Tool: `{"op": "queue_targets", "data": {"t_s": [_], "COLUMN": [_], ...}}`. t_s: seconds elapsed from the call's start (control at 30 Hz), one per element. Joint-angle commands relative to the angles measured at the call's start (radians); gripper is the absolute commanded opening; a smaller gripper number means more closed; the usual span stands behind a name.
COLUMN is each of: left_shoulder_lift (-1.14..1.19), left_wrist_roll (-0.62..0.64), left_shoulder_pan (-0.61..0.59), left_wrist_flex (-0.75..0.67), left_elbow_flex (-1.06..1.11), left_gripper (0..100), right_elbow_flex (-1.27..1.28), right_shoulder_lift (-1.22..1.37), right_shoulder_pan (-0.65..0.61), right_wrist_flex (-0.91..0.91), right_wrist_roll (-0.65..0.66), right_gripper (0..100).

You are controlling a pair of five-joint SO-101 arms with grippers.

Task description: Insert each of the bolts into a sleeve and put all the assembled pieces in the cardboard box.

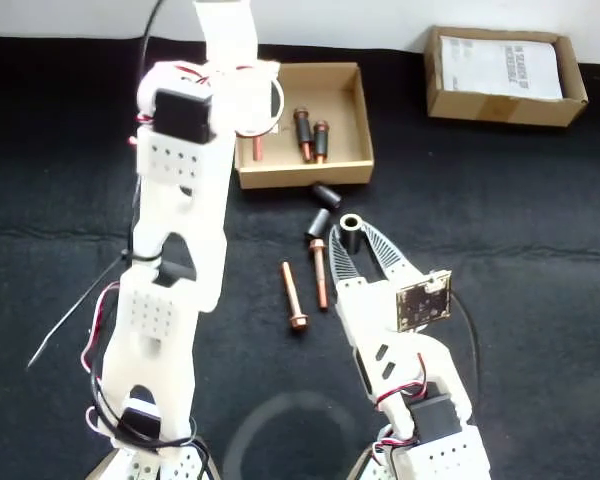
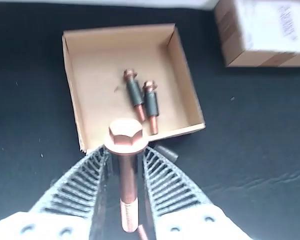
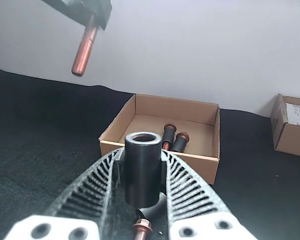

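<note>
Currently insertion step, third piece by my read.
- Table (image 1: 540, 300): black cloth, matte, soft.
- Cardboard box (image 1: 300, 178): shallow, open top, two assembled pieces (image 1: 303, 133) lying inside.
- Left gripper (image 2: 125, 150): ribbed fingers clenched on copper bolt (image 2: 126, 190) just under hex flange head; held high near box, threaded end down.
- Right gripper (image 3: 141, 156): grasping black sleeve (image 3: 142, 172), smooth cylinder, upright, bore up, near box front.
- Next move likely: thread tip over bore, axes aligned, straight descent.
- Loose bolts (image 1: 293, 295) and spare sleeves (image 1: 320, 220) lie on cloth between.
</note>
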Motion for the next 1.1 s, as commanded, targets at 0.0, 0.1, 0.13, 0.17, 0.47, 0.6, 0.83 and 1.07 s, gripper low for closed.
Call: {"op": "queue_targets", "data": {"t_s": [0.0, 0.1, 0.13, 0.17, 0.47, 0.6, 0.83, 1.07], "left_shoulder_lift": [-0.124, -0.185, -0.205, -0.226, -0.441, -0.536, -0.811, -1.081], "left_wrist_roll": [0.008, 0.006, 0.005, 0.003, -0.133, -0.178, -0.198, -0.196], "left_shoulder_pan": [0.030, 0.039, 0.047, 0.053, 0.091, 0.091, 0.091, 0.151], "left_wrist_flex": [0.003, 0.003, 0.003, 0.003, 0.009, 0.009, 0.008, 0.000], "left_elbow_flex": [-0.042, -0.041, -0.041, -0.041, -0.039, 0.024, 0.429, 0.983], "left_gripper": [1, 1, 1, 1, 1, 1, 1, 1], "right_elbow_flex": [0.131, 0.131, 0.131, 0.131, 0.131, 0.131, 0.131, 0.131], "right_shoulder_lift": [-0.019, -0.018, -0.018, -0.018, -0.018, -0.018, -0.018, -0.018], "right_shoulder_pan": [-0.007, -0.007, -0.007, -0.007, -0.007, -0.007, -0.007, -0.010], "right_wrist_flex": [-0.005, -0.001, -0.001, -0.001, -0.001, -0.001, 0.001, 0.001], "right_wrist_roll": [0.002, 0.002, 0.002, 0.002, 0.002, 0.002, 0.002, 0.002], "right_gripper": [0.6, 0.6, 0.6, 0.6, 0.6, 0.6, 0.6, 0.6]}}
